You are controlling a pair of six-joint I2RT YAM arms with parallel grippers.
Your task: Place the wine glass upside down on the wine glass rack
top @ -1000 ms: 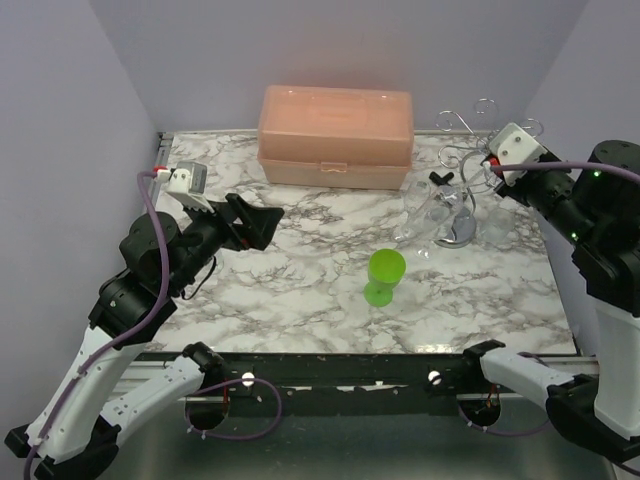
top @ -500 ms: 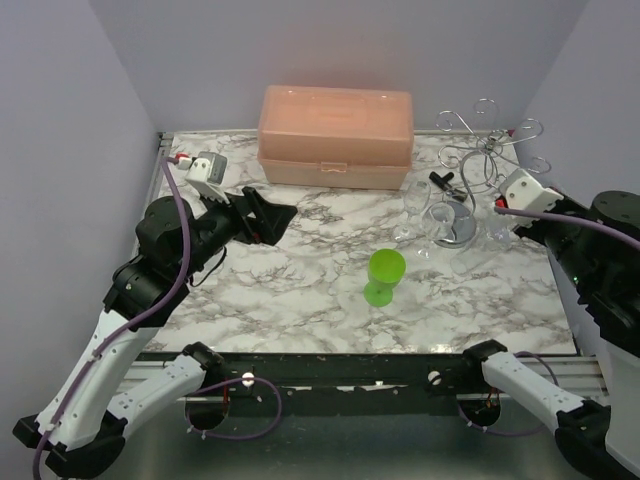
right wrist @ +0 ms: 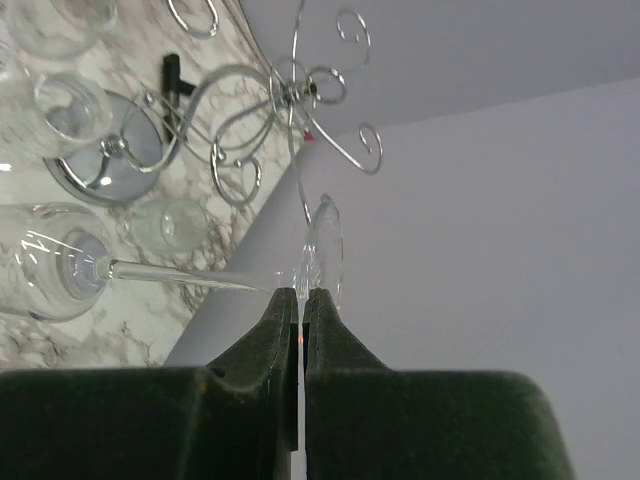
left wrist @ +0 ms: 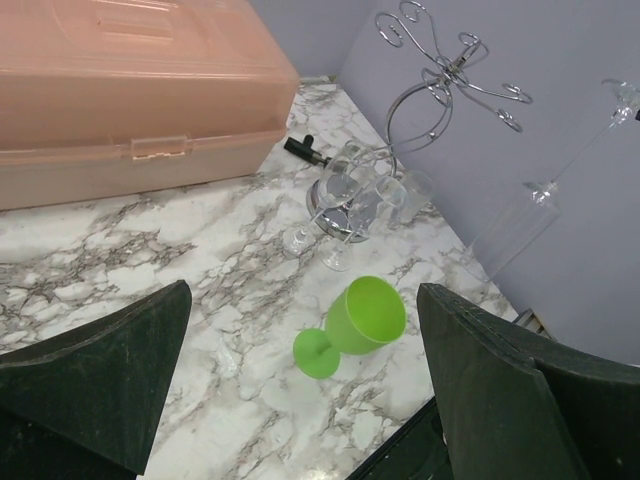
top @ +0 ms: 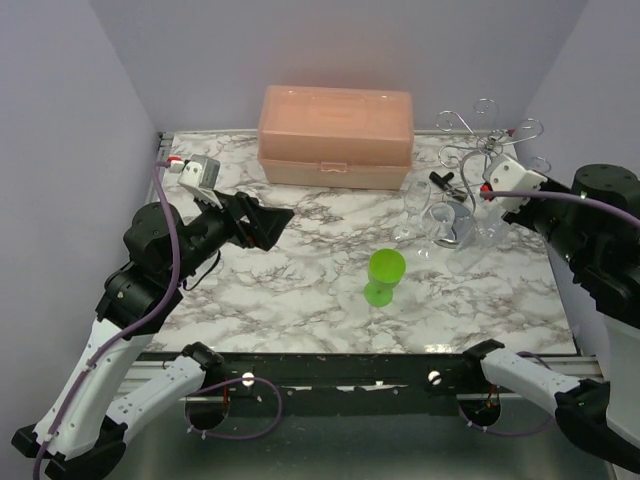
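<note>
Wine glass (right wrist: 50, 270), likely light and brittle: jaws of right gripper (right wrist: 301, 300) pinch its stem beside the foot (left gripper (left wrist: 302, 296) gapes).

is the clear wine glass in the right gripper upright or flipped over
Mostly flipped, tilted: the wine glass hangs bowl-down, foot-up in the left wrist view, with the right gripper shut on its foot.

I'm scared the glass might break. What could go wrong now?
The right gripper pinches only the foot end of the clear wine glass, so the long glass might slip or twist. Other clear glasses crowd the round base of the silver wire rack; the bowl could knock them. The rack's curled arms are narrow, so the stem could miss a slot.
</note>
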